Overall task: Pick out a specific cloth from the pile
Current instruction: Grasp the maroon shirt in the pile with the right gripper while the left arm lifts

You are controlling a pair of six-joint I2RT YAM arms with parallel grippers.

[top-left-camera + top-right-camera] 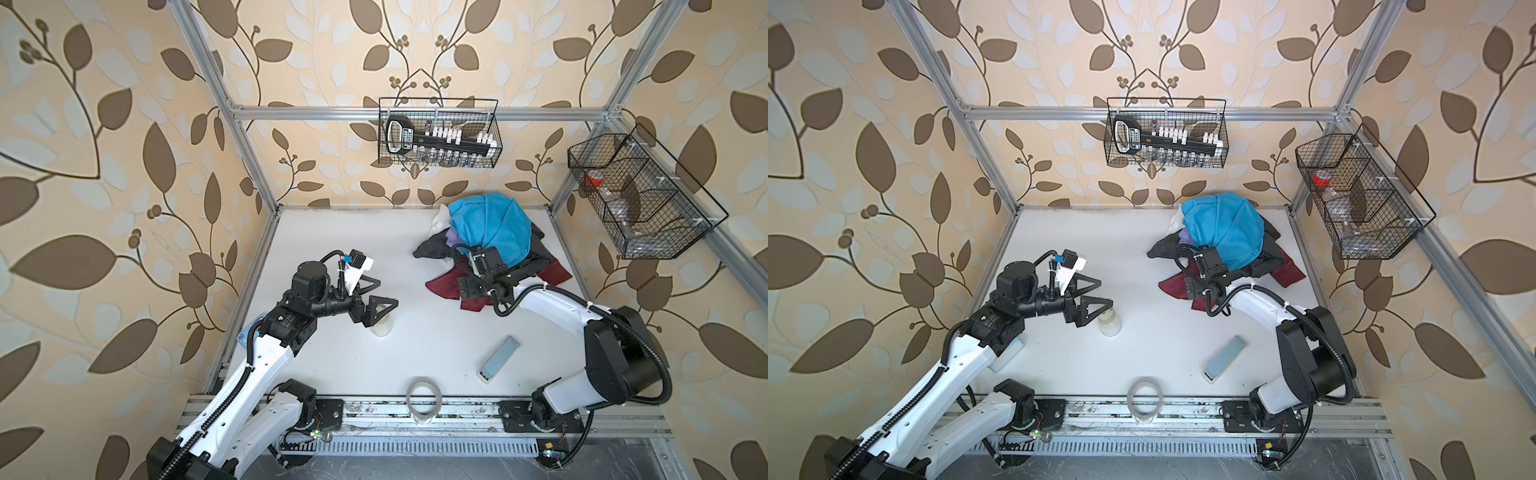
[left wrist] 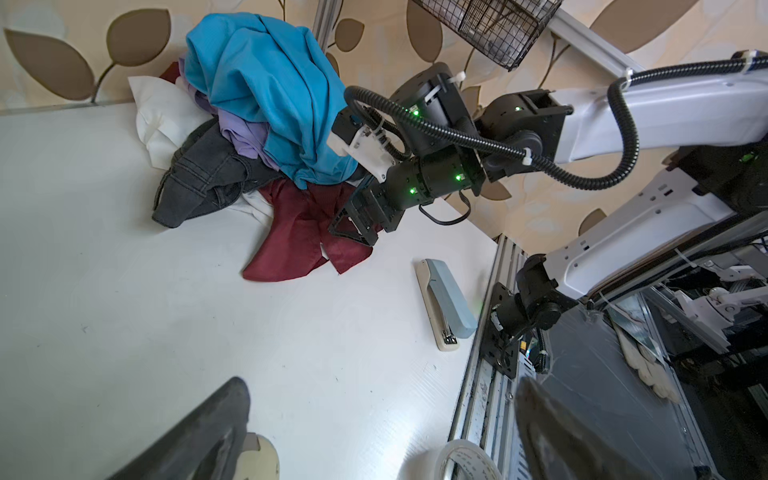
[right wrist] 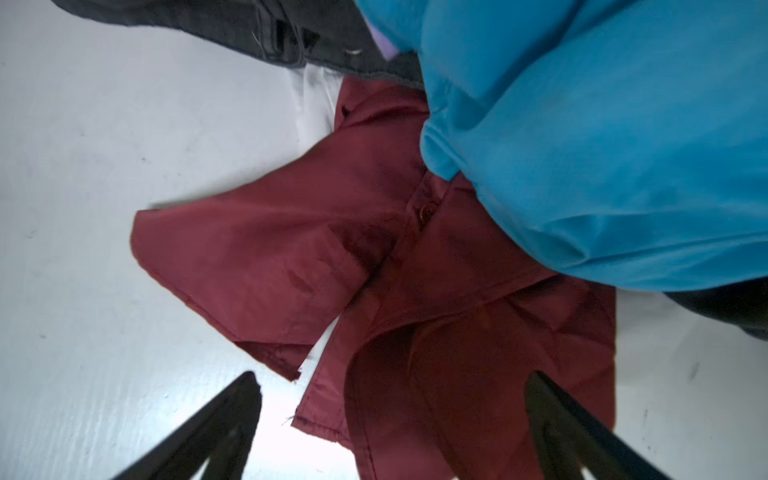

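Note:
The cloth (image 1: 441, 287) (image 1: 1172, 287) is a dark maroon buttoned garment that spreads flat on the table from under the pile (image 1: 490, 226) (image 1: 1225, 228). The pile is a heap with a turquoise piece on top and lavender, dark grey and white pieces beneath. My right gripper (image 3: 395, 382) (image 1: 466, 289) hangs open just above the cloth's (image 3: 291, 257) front flap, with maroon fabric lying between its fingers but not pinched. In the left wrist view the right gripper (image 2: 353, 226) sits low over the cloth (image 2: 299, 245). My left gripper (image 1: 384, 293) (image 2: 382, 386) stands open and empty, left of the pile.
A grey-blue stapler (image 1: 498, 359) lies at the front right. A tape roll (image 1: 423, 395) stands at the table's front edge. A pale jar (image 1: 382, 326) is under the left gripper. Wire baskets hang on the back wall (image 1: 440, 133) and the right wall (image 1: 640, 195).

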